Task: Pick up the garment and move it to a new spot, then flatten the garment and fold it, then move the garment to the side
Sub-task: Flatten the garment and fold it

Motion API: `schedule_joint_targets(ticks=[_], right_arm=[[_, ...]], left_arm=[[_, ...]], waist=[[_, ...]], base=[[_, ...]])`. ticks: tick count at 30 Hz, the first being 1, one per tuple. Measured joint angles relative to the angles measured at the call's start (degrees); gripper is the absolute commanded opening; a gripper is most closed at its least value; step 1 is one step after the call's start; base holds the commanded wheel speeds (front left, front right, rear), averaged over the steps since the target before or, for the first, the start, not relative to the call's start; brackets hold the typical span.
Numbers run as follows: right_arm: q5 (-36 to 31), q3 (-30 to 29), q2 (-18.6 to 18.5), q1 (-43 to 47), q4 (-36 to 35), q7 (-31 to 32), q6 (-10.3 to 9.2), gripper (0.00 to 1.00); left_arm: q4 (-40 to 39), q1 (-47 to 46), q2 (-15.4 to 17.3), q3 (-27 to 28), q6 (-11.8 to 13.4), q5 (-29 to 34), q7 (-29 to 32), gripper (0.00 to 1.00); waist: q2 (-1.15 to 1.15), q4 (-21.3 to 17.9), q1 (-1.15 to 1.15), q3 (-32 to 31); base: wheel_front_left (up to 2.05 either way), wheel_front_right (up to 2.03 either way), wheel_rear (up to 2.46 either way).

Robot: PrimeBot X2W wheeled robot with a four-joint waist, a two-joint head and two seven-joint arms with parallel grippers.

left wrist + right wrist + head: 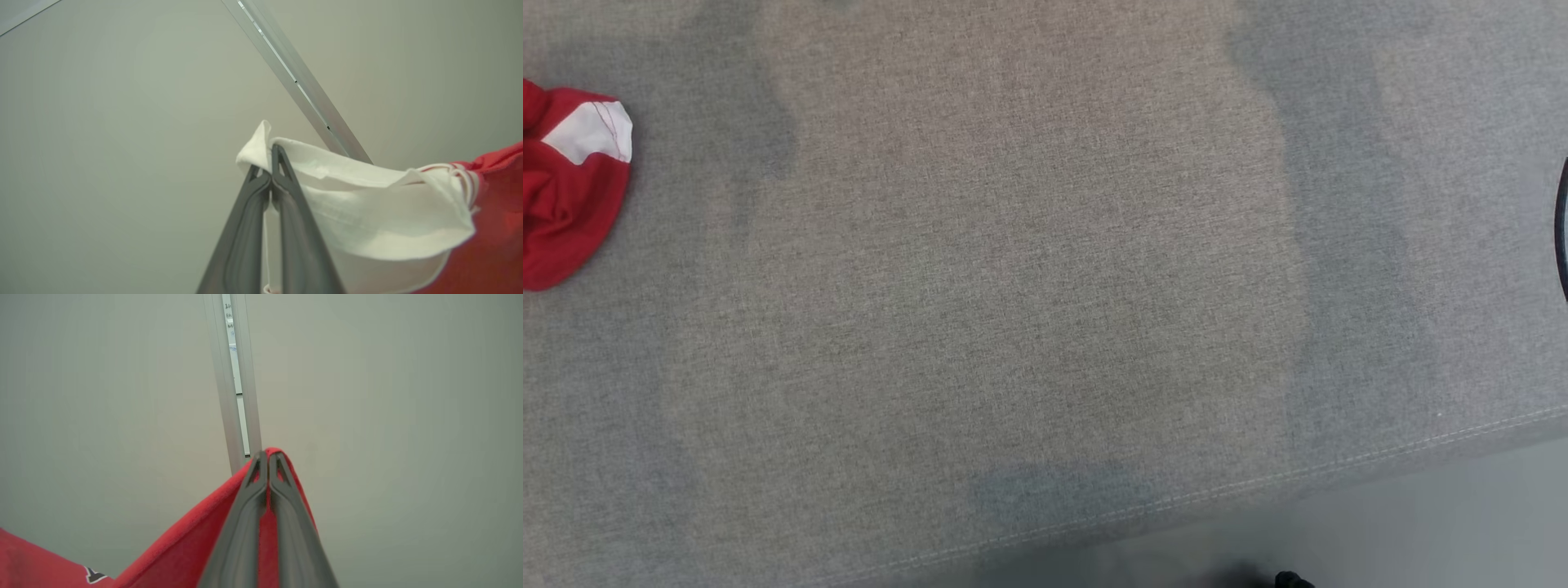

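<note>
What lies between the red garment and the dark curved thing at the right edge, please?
Bare grey upholstery from garment to dark thing, in the head view.

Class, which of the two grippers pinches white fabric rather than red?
The left gripper: it clamps a white panel of the garment, while the right gripper clamps a red fold.

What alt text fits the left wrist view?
The left gripper, shut, pinches a white fold of the red-and-white garment, which drapes off to the right. Behind are a pale wall and a diagonal metal strip.
</note>
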Motion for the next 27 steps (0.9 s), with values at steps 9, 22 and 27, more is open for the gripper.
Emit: schedule_joint_targets(ticks=[9, 22, 27], right_arm=[[1.9, 3.4, -0.2, 4.0, -1.7, -0.5, 0.0, 0.0], [17.6, 13.6, -6.8, 29.3, -19.7, 0.7, 0.0, 0.0], [22.7, 16.5, -8.6, 41.5, -26.1, -0.1, 0.0, 0.0]], left_arm=[[2.1, 5.0, 0.3, 0.1, 1.5, -0.5, -3.9, 0.0], [-20.8, 36.7, 8.3, 12.7, 12.1, -5.4, -5.3, 0.0], [-32.6, 55.8, 9.2, 19.8, 17.1, -5.3, -5.3, 0.0]], waist=[[0.0, 0.2, 0.0, 4.2], [0.0, 0.3, -0.01, -1.2], [0.0, 0.4, -0.01, -5.6]], base=[[0.0, 0.0, 0.0], [0.0, 0.0, 0.0], [0.0, 0.0, 0.0]])
